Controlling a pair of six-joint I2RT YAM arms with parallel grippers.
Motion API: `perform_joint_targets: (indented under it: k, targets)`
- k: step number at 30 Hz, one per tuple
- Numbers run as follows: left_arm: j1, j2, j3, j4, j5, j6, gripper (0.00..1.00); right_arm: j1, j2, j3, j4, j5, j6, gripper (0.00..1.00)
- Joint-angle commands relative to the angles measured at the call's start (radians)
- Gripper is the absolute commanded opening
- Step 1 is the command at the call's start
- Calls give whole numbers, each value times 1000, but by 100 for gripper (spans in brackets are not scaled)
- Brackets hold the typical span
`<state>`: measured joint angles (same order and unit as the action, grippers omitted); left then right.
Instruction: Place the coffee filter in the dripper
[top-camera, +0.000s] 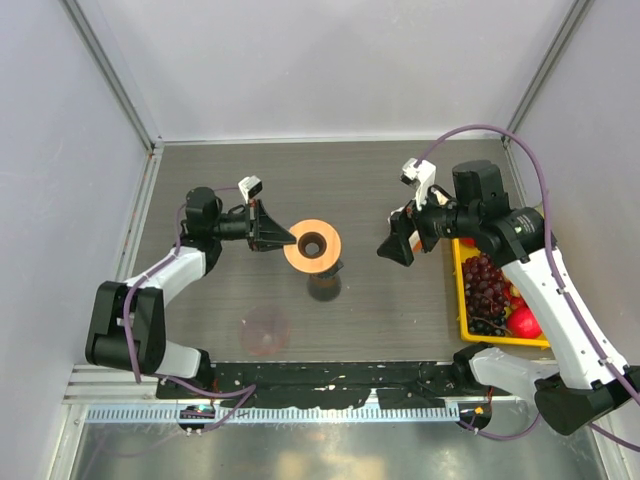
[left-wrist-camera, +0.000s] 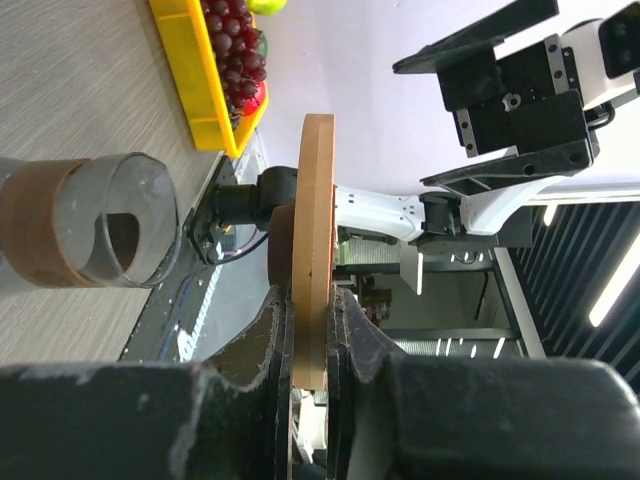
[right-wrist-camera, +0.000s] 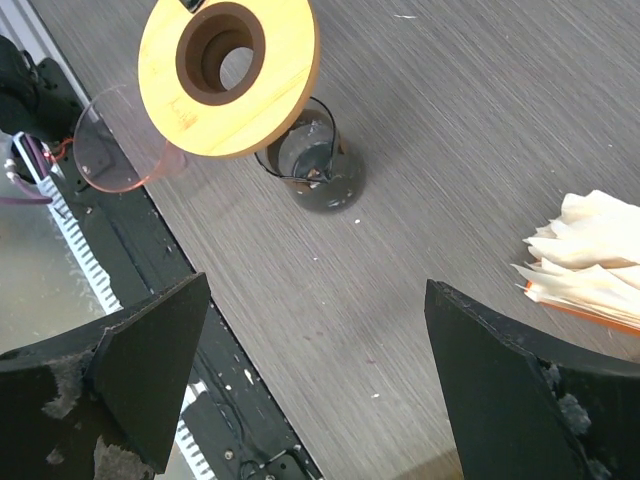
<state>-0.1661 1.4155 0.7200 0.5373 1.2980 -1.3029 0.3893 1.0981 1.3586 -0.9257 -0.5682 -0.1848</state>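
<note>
Grey table (top-camera: 400, 310), carafe (top-camera: 323, 288) near ring (top-camera: 296, 252), fruit tray (top-camera: 460, 295) R

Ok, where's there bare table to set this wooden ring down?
Free: the far strip of table behind the wooden ring, and the patch between the glass cup and the yellow tray. Crowded: near centre, around the cup and the clear cone.

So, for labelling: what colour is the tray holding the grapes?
The tray is yellow, clearest in the top external view.
</note>
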Motion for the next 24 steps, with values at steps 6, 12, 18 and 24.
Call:
perform_joint_targets:
  k: [6,12,18,24]
  targets:
    - [-53,46,28,-152,1,148,0,-3,-66,-10,-24,25,-61,95]
    - [-78,126,93,-171,-2,157,0,-3,-69,-18,-24,28,-67,96]
    - [-79,157,167,-413,-19,341,0,-3,-75,-27,-27,22,-68,95]
    - [-79,165,173,-534,-43,462,3,-3,-84,-47,-18,25,-73,96]
